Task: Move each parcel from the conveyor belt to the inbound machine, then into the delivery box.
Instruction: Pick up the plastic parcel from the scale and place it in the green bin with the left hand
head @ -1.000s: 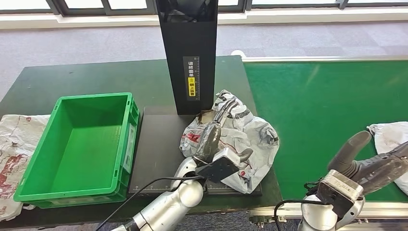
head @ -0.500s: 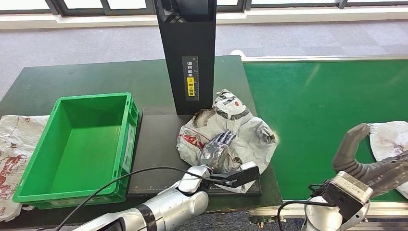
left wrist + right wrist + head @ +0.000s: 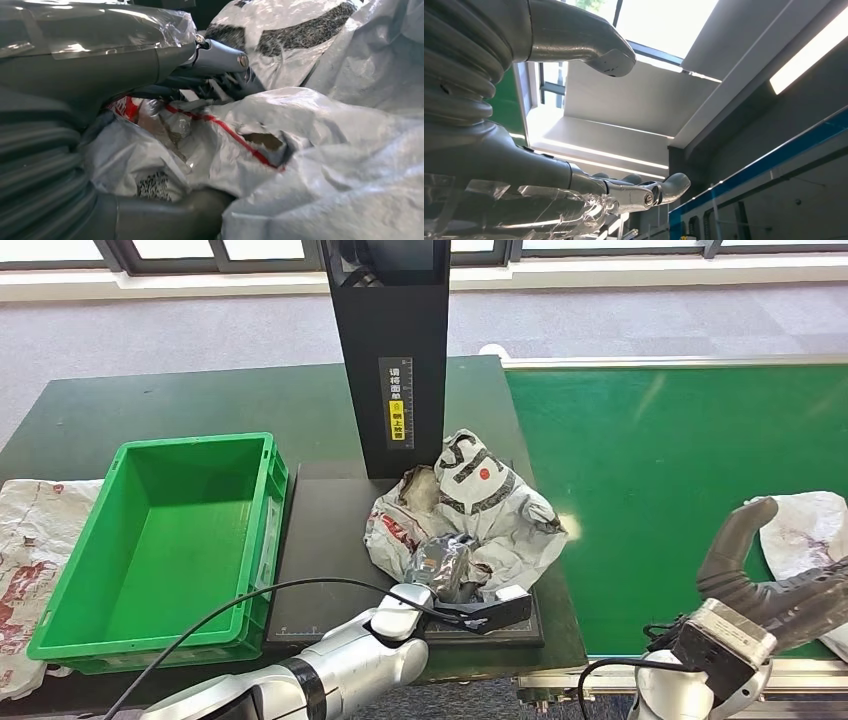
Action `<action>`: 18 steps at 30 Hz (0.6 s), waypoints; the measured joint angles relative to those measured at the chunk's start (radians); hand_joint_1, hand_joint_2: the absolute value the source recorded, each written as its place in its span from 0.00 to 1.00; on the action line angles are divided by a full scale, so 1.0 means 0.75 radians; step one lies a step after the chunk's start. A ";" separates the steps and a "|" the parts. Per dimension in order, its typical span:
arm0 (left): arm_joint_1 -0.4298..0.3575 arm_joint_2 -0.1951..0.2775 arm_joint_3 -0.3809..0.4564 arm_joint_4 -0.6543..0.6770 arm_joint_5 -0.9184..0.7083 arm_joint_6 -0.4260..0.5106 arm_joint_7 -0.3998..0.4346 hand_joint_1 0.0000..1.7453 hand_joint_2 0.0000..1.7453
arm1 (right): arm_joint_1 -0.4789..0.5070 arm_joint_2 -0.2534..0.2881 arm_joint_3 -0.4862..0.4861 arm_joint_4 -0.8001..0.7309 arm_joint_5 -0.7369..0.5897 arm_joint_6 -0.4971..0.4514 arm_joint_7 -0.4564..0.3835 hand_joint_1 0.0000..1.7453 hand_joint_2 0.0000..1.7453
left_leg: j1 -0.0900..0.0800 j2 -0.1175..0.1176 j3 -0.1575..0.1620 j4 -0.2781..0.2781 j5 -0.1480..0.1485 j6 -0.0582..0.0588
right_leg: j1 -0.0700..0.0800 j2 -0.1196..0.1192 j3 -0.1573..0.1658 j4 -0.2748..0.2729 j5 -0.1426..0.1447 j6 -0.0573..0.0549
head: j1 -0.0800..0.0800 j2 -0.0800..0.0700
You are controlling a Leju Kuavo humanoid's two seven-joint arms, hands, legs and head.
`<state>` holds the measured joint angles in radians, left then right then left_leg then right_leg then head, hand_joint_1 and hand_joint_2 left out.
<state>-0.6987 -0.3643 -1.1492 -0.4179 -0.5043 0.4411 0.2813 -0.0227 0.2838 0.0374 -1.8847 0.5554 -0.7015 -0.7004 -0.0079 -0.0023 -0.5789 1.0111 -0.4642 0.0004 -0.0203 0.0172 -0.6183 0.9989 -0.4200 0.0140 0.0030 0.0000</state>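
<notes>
- Two parcels are out: a crumpled grey one [image 3: 470, 515] lies on the black platform of the inbound machine [image 3: 325, 570], just in front of its tall black column, and a second parcel [image 3: 805, 530] sits on the green conveyor belt [image 3: 650, 480] at the far right.
- The left hand [image 3: 445, 565] is pushed into the near side of the crumpled parcel and grips its plastic; up close, the left wrist view has the thumb [image 3: 165, 217] under a fold of the bag [image 3: 300, 130] and the dark fingers [image 3: 220, 57] pressed over it from the other side.
- The right hand [image 3: 775, 575] hangs above the near edge of the belt, just beside the second parcel, fingers apart and nothing in them; the right wrist view has that hand [image 3: 624, 125] spread against the ceiling.
- The green delivery box [image 3: 165, 540] stands on the dark table, touching the left edge of the platform.
- Another flattened bag [image 3: 30, 540] lies at the far left, beside the box.
</notes>
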 joint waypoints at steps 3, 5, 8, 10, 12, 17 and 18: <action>-0.002 0.000 -0.006 0.006 -0.008 0.000 0.005 1.00 1.00 | 0.006 0.000 0.000 -0.006 0.001 0.000 0.000 0.00 1.00 | 0.000 0.000 0.000 0.000 0.000 0.000 | 0.000 0.000 0.000 0.000 0.000 0.000 | 0.000 0.000; -0.002 0.000 -0.007 0.009 -0.012 0.001 0.008 1.00 1.00 | 0.008 0.000 0.000 -0.010 0.001 0.000 0.000 0.00 1.00 | 0.000 0.000 0.000 0.000 0.000 0.000 | 0.000 0.000 0.000 0.000 0.000 0.000 | 0.000 0.000; -0.003 0.000 -0.008 0.012 -0.014 0.001 0.011 1.00 1.00 | 0.010 0.000 0.000 -0.014 0.001 0.000 0.000 0.00 1.00 | 0.000 0.000 0.000 0.000 0.000 0.000 | 0.000 0.000 0.000 0.000 0.000 0.000 | 0.000 0.000; -0.003 0.000 -0.008 0.014 -0.018 0.003 0.013 1.00 1.00 | 0.019 0.000 0.000 -0.017 0.000 0.000 0.000 0.00 1.00 | 0.000 0.000 0.000 0.000 0.000 0.000 | 0.000 0.000 0.000 0.000 0.000 0.000 | 0.000 0.000; -0.003 0.000 -0.008 0.018 -0.024 0.008 0.016 1.00 1.00 | 0.029 0.000 0.000 -0.019 0.000 0.000 0.000 0.00 1.00 | 0.000 0.000 0.000 0.000 0.000 0.000 | 0.000 0.000 0.000 0.000 0.000 0.000 | 0.000 0.000; -0.002 0.000 -0.008 0.024 -0.035 0.048 0.022 1.00 1.00 | 0.032 0.000 0.000 -0.020 -0.002 0.000 0.000 0.00 1.00 | 0.000 0.000 0.000 0.000 0.000 0.000 | 0.000 0.000 0.000 0.000 0.000 0.000 | 0.000 0.000; -0.002 0.000 -0.008 0.025 -0.050 0.093 0.026 1.00 1.00 | 0.032 0.000 0.000 -0.020 -0.003 0.000 0.000 0.00 1.00 | 0.000 0.000 0.000 0.000 0.000 0.000 | 0.000 0.000 0.000 0.000 0.000 0.000 | 0.000 0.000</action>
<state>-0.7000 -0.3643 -1.1554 -0.3991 -0.5419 0.5105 0.3007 0.0013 0.2838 0.0374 -1.8995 0.5532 -0.7015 -0.7004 -0.0078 -0.0023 -0.5791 1.0111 -0.4643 0.0004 -0.0203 0.0172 -0.6185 0.9989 -0.4201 0.0140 0.0031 0.0000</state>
